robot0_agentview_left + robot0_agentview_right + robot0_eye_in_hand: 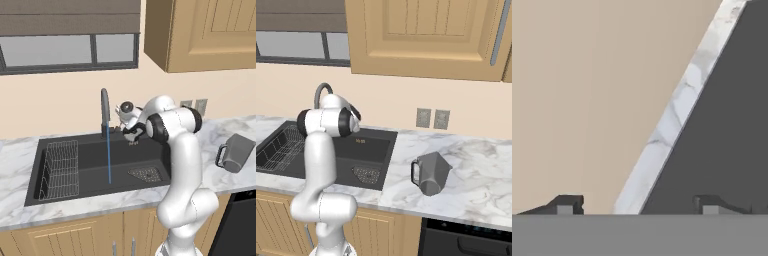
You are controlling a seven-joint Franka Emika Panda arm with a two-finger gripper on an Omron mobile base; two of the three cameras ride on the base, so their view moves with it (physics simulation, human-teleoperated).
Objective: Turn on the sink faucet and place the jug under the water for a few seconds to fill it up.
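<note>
Centre left of the frame, the sink (90,155) looks matt black, its wire rack (59,170) thin metal. The sink faucet (105,112) is dull grey metal. The counter (476,175) is glossy veined marble. The jug (431,172) looks matt grey, faceted.

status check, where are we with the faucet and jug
Gripper open, empty, beside faucet. Water running into sink. Jug on the counter right of sink, untouched. Nothing blocking.

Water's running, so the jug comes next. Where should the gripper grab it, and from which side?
Probably the jug's upper wall at the rim, from above: it stands upright on the counter, mouth up, and its dark loop handle faces the sink, looking narrow for open fingers.
</note>
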